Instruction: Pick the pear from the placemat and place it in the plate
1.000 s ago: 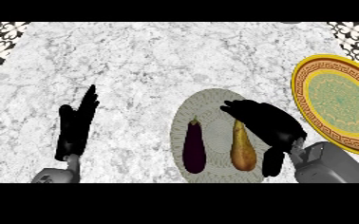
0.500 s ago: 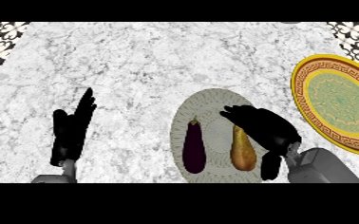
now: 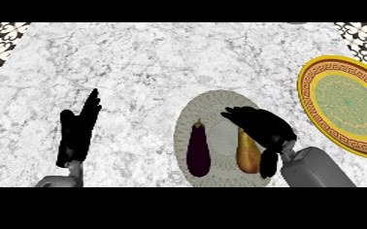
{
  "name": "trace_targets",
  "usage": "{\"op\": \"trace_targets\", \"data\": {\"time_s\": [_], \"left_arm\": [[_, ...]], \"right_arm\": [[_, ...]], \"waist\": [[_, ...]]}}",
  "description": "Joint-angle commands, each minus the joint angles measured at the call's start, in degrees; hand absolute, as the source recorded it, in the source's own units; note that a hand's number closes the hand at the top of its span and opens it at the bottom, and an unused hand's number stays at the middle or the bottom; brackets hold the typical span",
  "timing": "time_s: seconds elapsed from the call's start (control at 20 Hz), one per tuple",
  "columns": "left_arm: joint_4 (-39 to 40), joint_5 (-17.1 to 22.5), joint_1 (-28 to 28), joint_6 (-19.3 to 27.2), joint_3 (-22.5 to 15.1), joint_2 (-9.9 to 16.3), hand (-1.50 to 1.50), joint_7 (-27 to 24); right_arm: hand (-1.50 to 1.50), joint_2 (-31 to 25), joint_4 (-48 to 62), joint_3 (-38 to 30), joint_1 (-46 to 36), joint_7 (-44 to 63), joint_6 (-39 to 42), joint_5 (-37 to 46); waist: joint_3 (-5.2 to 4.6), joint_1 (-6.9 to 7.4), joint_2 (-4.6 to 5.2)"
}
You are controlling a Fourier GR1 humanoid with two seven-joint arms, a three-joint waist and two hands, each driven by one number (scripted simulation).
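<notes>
Reaching for pear on mat.

Counter (image 3: 179, 58), then plate (image 3: 337, 102) at right, well apart from mat (image 3: 215, 104); 2 items on mat: aubergine (image 3: 198, 148) and pear (image 3: 248, 154), side by side. Right hand (image 3: 259, 126) over pear top, fingers stretched out, nothing visibly gripped yet. Left hand (image 3: 77, 131) open, resting. Risk: nudging aubergine, or pear rolling away under fingers closing off-centre.

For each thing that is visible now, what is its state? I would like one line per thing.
pear: lying on the placemat, right hand over its upper part, not lifted
eggplant: lying on the placemat, left of the pear, untouched
placemat: flat on the counter, holding both
plate: on the counter at the right edge, nothing in it
right hand: fingers stretched out above the pear, grip not yet visible
left hand: open, resting, fingers up
</notes>
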Motion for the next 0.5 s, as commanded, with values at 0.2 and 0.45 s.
{"op": "trace_targets", "data": {"time_s": [0.2, 0.45], "left_arm": [[3.49, 1.26, -1.7, -3.33, 2.94, 0.19, 0.0, -1.77], [-4.24, -0.43, 0.53, -2.54, 1.57, -0.15, 0.0, 3.11]], "right_arm": [[1.5, 1.1, 1.28, -0.95, 0.12, -7.81, -1.9, 7.12], [1.5, 3.22, 5.32, -2.52, -1.52, -11.26, -6.52, 11.67]], "waist": [[-0.01, -0.11, 0.0], [0.0, 0.09, -0.02]]}}
